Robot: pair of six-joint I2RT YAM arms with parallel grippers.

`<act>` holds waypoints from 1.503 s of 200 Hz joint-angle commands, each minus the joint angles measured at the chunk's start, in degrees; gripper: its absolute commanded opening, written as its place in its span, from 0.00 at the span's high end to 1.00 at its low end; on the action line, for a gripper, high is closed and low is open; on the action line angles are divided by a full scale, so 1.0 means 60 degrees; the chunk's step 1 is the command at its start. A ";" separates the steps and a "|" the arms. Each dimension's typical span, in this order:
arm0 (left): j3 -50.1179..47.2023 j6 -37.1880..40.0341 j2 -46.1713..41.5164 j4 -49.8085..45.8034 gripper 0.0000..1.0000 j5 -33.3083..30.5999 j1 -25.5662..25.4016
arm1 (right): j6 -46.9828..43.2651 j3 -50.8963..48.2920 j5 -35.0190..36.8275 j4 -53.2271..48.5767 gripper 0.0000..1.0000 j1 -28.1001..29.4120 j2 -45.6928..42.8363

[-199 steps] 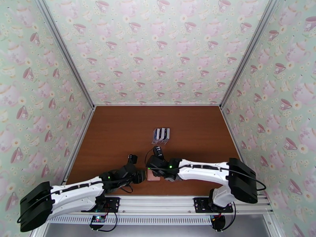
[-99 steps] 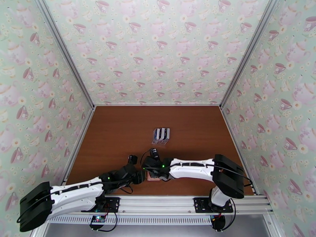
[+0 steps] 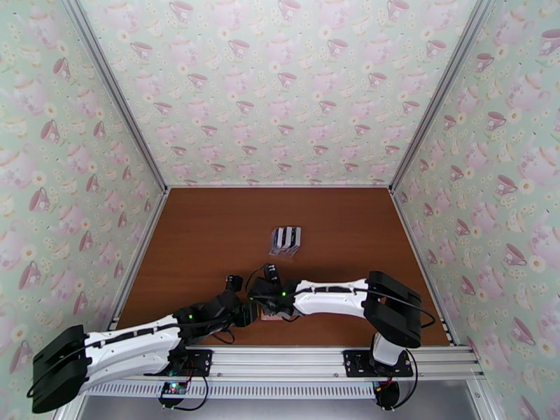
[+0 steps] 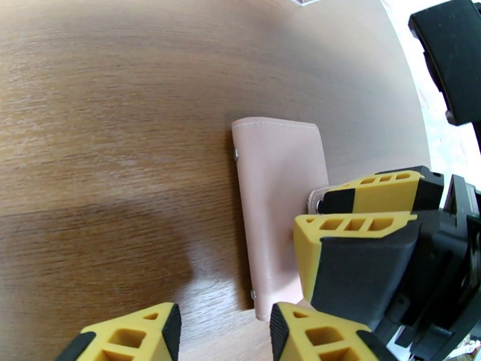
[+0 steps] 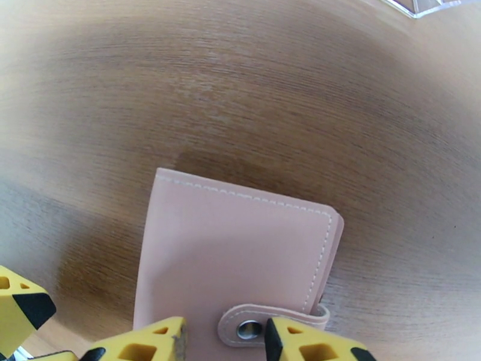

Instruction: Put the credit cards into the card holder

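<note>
**Both grippers crowding the closed card holder at the near edge**

Card holder (image 5: 234,254) is lying flat and closed on the counter (image 3: 210,232), close to the near edge, between the two wrists. Right gripper (image 5: 223,333) is sitting right over its snap tab (image 5: 288,315), with the jaws standing apart, the metal snap showing between them and nothing clamped. Left gripper (image 4: 223,323) is waiting at one short end of the holder, released. Its jaws are standing wide and one finger is just beside the holder's corner; cannot tell if it is touching. Credit cards (image 3: 285,236), black and white, are standing upright in a clear rack (image 3: 283,252) further back at mid-counter, well apart from the holder.
</note>
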 commanded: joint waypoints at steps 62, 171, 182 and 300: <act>0.0320 -0.0086 0.1148 0.0456 0.54 -0.0012 -0.0214 | 0.0344 -0.0494 -0.0516 0.0460 0.72 -0.0263 0.0331; 0.1082 0.0041 0.2448 0.0807 0.48 -0.0617 -0.0332 | 0.0363 -0.1137 -0.0746 0.0863 0.88 -0.0393 -0.0507; 0.1157 0.0035 0.2572 0.0751 0.48 -0.0703 -0.0327 | 0.0309 -0.1166 -0.0742 0.0866 0.88 -0.0407 -0.0710; 0.1774 -0.0067 0.3646 0.0175 0.62 -0.0894 -0.0313 | 0.0219 -0.2019 -0.0340 -0.0141 0.83 -0.1002 -0.2433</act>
